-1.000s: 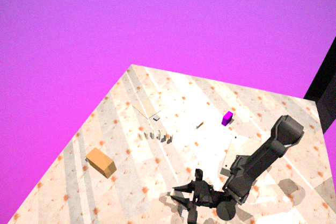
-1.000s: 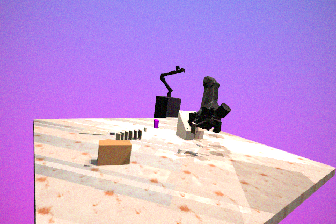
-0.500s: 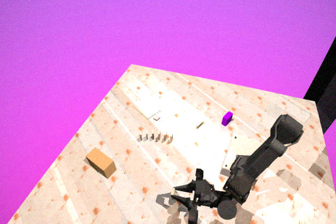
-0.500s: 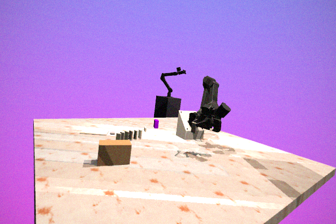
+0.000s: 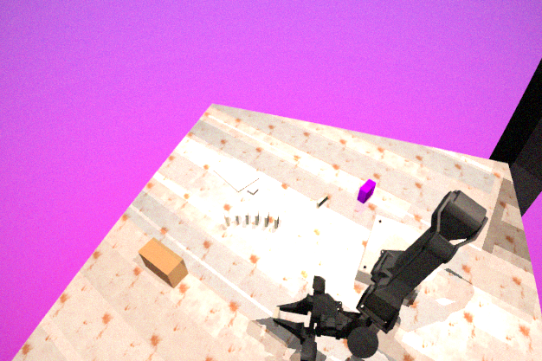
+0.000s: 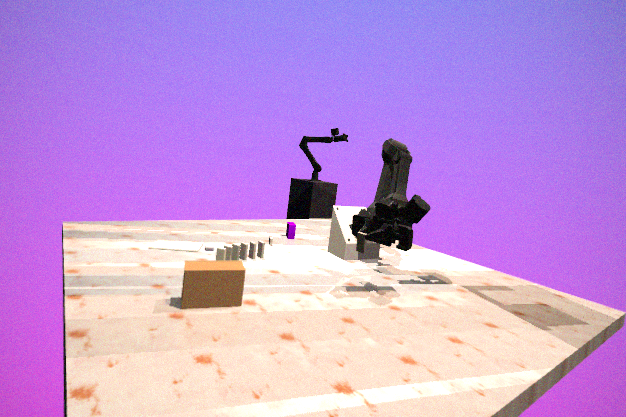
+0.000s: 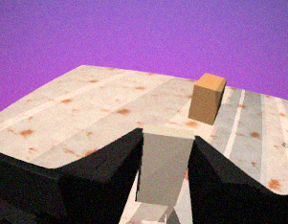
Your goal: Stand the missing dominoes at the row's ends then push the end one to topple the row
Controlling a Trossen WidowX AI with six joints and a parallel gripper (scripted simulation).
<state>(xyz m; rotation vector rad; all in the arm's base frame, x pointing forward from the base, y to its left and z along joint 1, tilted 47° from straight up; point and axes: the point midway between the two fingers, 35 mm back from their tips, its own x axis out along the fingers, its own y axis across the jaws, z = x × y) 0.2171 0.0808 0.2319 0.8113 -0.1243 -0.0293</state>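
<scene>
My gripper is shut on a pale domino, held above the table near its front, well away from the row. In the exterior view the fingertips are hard to make out. Several thin dominoes stand upright in an evenly spaced row across the middle of the table. Another domino is apart from the row, past its right end in the top view; it looks to be lying down.
An orange-brown box stands in front of the row. A purple block, a white sloped box, a small grey piece and a thin pale sheet lie behind. A second arm's black pedestal stands beyond.
</scene>
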